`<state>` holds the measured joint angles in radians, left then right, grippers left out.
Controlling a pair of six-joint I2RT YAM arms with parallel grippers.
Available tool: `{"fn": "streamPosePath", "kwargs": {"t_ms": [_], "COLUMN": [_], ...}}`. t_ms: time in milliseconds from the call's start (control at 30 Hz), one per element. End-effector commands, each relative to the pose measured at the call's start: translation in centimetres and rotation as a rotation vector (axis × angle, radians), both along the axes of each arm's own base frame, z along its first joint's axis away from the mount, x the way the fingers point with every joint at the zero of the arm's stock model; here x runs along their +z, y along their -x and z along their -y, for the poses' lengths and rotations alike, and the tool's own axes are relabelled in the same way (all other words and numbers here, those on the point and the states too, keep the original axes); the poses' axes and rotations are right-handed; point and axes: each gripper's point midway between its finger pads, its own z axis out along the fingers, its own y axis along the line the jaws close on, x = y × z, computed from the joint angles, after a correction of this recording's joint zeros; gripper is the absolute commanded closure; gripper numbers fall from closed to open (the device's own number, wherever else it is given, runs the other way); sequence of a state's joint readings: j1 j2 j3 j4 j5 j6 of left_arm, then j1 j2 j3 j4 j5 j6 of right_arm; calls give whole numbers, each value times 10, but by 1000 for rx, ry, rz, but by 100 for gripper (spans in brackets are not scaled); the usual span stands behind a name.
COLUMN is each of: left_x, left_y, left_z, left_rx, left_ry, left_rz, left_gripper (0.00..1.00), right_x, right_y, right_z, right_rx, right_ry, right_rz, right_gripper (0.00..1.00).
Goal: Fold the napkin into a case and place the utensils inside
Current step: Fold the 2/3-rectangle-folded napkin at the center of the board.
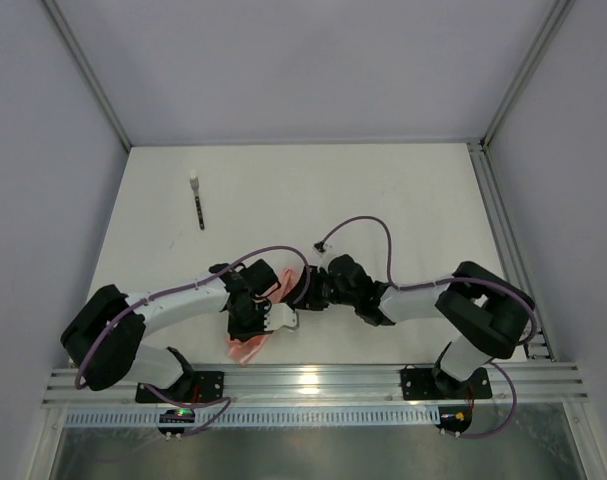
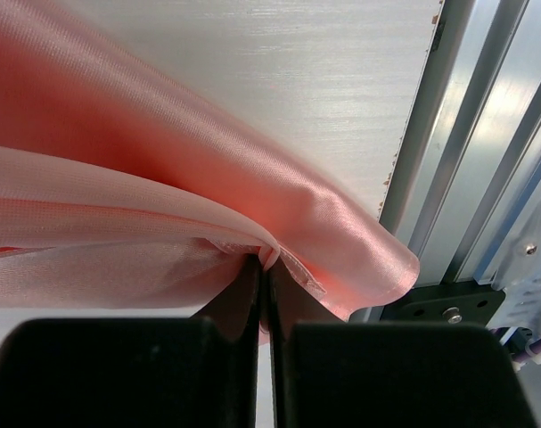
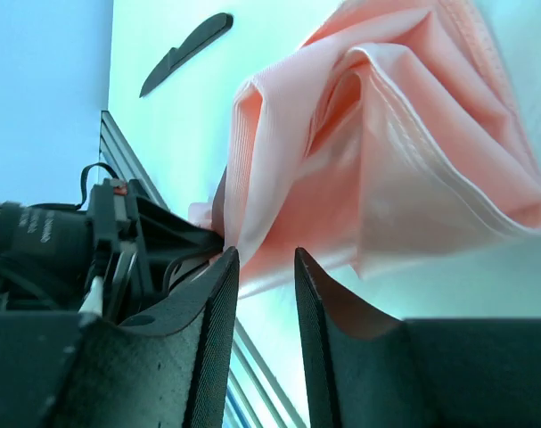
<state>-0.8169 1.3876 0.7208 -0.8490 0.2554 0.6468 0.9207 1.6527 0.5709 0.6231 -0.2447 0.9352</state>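
While the white left arm (image 1: 173, 300) and right arm (image 1: 423, 298) bend inward over the flat white tabletop (image 1: 383, 190), the wrinkled salmon-pink cloth napkin (image 1: 246, 346) sits bunched between them by the near edge, left of centre. The left gripper (image 2: 266, 261) is clamped tight on a fold of it. The right gripper (image 3: 262, 260) has its jaws narrowly parted, the cloth's edge at their tips. One slim black utensil (image 1: 199, 208) lies far left, well apart

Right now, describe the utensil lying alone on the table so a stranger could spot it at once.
On the white table, look to the far left quarter, well beyond the pink napkin at the near edge. The utensil lies there alone: a slim dark stick with a pale far tip, touching nothing.
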Motion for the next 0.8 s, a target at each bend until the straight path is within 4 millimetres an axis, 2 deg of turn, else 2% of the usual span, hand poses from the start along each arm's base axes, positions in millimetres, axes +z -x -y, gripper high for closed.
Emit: {"fn": "streamPosePath", "kwargs": {"t_ms": [0,67,133,167,200,233,300,333,400,433,467,500,533,600,767], "left_x": [-7,-7,-6,-5,-5,-5,-5,-5,-7,-7,-7,-6,-6,-6,-8], "left_y": [3,4,4,3,3,2,1,1,1,0,0,0,0,0,1], "left_z": [-3,-3,-2,-2,-3,-3,-3,-3,-4,-5,-5,-5,-4,-4,-5], "left_rx": [-9,-9,-9,-9,-9,-11,-8,-8,-10,-6,-6,-8,-8,-8,-9], "left_ry": [-19,-19,-17,-12,-15,-16,-20,-23,-29,-35,-36,-33,-31,-29,-36], "left_rz": [-16,-19,-16,-12,-9,-5,-1,-3,-5,0,1,2,3,3,-3], "left_gripper": [100,100,100,100,100,99,99,98,98,98,98,97,97,97,97], "right_x": [11,22,28,41,44,49,54,65,58,69,70,59,65,61,50], "right_y": [1,0,-8,-15,-20,-28,-38,-47,-56,-64,-69,-72,-78,-82,-90], "right_z": [20,32,44,48,53,55,56,51,43,35,32,28,21,9,-2], "right_rx": [1,-9,-41,-69,-92,-120,-135,-142,-134,-136,-135,-130,-128,-107,-101], "right_ry": [11,24,45,39,57,59,78,64,79,53,51,72,56,40,47], "right_rz": [20,52,69,115,123,141,171,188,177,196,198,180,187,170,141], "right_gripper": [64,60,56,54,51,46,43,42,41,41,41,41,41,41,40]}}
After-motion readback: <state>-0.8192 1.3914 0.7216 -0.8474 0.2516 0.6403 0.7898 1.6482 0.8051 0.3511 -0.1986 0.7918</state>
